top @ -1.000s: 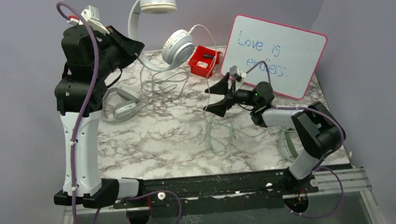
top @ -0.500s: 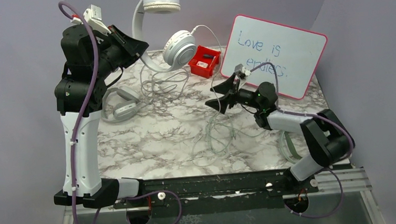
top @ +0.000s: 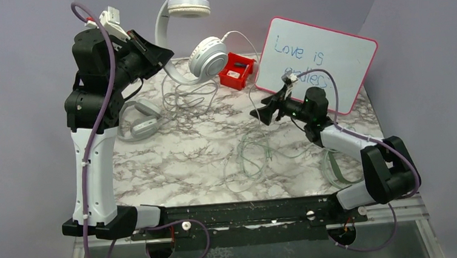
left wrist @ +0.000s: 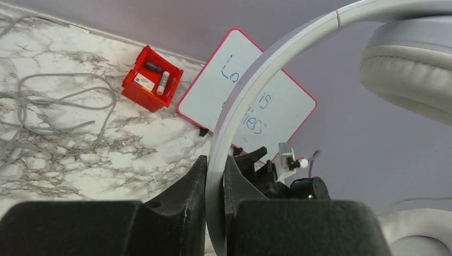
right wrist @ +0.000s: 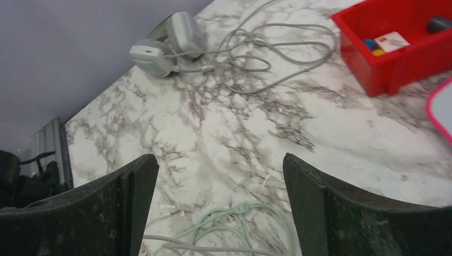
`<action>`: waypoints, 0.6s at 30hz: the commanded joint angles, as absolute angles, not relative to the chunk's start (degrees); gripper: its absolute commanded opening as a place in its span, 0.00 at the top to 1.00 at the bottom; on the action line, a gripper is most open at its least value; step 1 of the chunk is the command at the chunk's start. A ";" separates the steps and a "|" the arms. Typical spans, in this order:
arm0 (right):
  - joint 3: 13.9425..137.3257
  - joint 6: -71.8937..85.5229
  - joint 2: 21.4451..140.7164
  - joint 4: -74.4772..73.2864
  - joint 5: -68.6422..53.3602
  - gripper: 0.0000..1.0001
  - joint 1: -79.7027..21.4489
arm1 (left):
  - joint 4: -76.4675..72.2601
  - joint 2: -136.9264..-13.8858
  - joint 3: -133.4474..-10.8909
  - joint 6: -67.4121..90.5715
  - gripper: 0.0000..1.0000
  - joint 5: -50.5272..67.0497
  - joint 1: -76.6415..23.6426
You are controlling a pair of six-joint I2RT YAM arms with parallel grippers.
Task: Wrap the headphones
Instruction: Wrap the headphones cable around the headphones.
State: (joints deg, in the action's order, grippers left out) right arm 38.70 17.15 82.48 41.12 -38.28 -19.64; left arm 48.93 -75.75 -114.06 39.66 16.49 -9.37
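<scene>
My left gripper [top: 165, 53] is raised at the back left, shut on the headband [left wrist: 266, 80] of the white headphones [top: 207, 56]. One cup [top: 188, 3] points up and the other hangs beside the gripper. In the left wrist view the band runs between my fingers [left wrist: 192, 181]. The white cable [top: 249, 61] arcs from the lower cup down toward the table. My right gripper [top: 265, 111] hovers open over the marble with nothing in it. Beneath it lie loops of mint cable [right wrist: 240, 224]. Grey headphones [top: 140, 120] lie at the left.
A red bin [top: 236, 69] with small items stands at the back. A whiteboard [top: 315, 62] leans against the wall behind my right gripper. A mint headband [top: 332, 167] lies partly hidden by the right arm. Tangled grey cable [top: 181, 96] lies by the bin.
My right gripper has drawn back to the right, toward the whiteboard, staying open. The mint cable loops now lie spread on the table. The left gripper has shifted the white headphones slightly right.
</scene>
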 commanded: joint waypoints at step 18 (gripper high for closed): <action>26.98 14.26 65.82 35.48 -46.33 0.18 -13.26 | 42.70 -73.81 -112.52 42.02 1.00 19.86 -9.23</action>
State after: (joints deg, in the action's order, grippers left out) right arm 30.76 17.91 69.52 33.30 -37.15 -11.03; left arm 46.85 -75.55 -111.98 40.32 17.56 -9.37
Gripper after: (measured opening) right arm 0.823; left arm 0.134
